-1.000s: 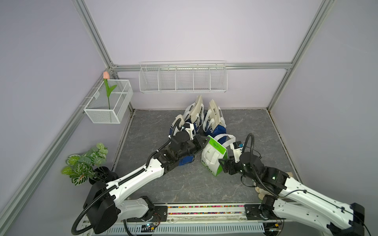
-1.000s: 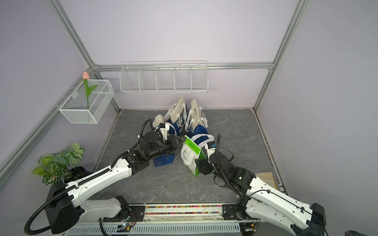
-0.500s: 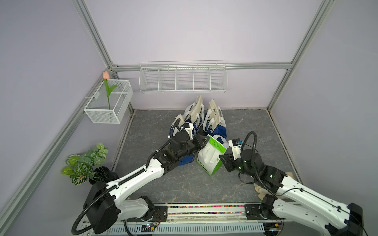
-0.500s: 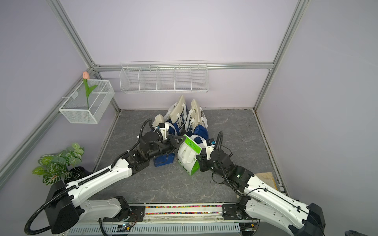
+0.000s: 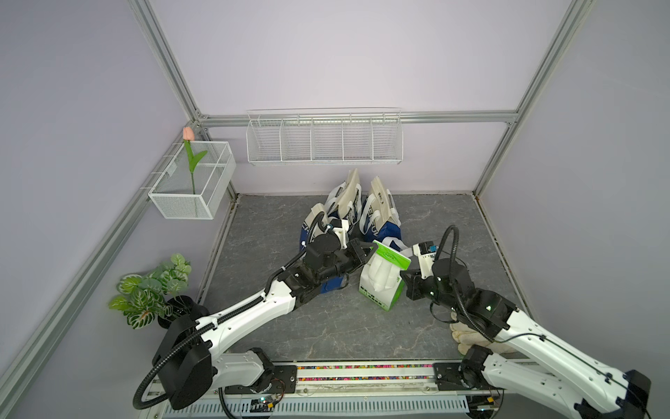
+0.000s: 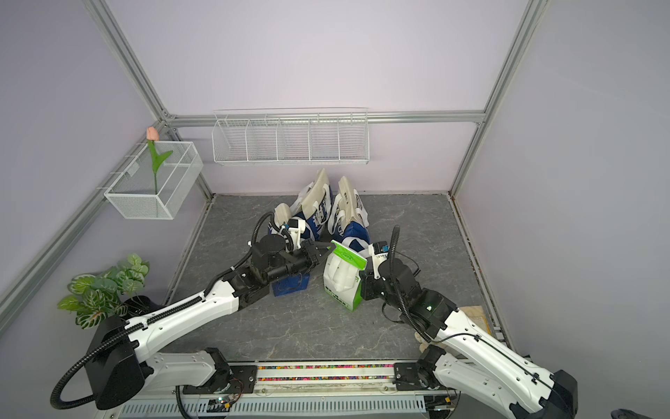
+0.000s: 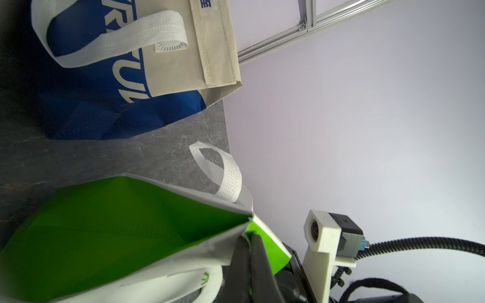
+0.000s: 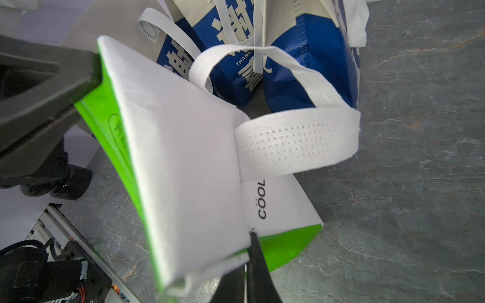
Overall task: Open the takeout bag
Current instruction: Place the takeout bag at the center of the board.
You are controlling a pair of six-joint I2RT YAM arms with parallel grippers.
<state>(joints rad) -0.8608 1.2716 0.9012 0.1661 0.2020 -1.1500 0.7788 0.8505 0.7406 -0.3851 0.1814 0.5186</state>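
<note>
**Two-armed hold on the bag.** The bag stands near the middle of the table, its base apparently on the surface and its top leaning toward one o'clock. The left fingers are pressed together on the rim at the bag's eleven o'clock corner, where the green side panel meets a white face; that arm reaches in from seven o'clock. The right fingers are likewise pinched shut on the rim, at the bag's three o'clock corner, with that arm coming from five o'clock. The two holds sit at opposite ends of the rim, most likely so that drawing them apart will tauten one wall and spread the mouth. Neither hold takes a handle (the white loop hangs free, and pulling on it would probably lift the bag rather than open it). How far the mouth is parted cannot be told. The seated base should give the pull something to work against. Blue bags crowd the twelve o'clock side, just behind the bag, which probably explains why both arms approach from the near edge. The next step, as judged, is to separate the holds gently, since the light fabric could slip free or the bag could tip.
</note>
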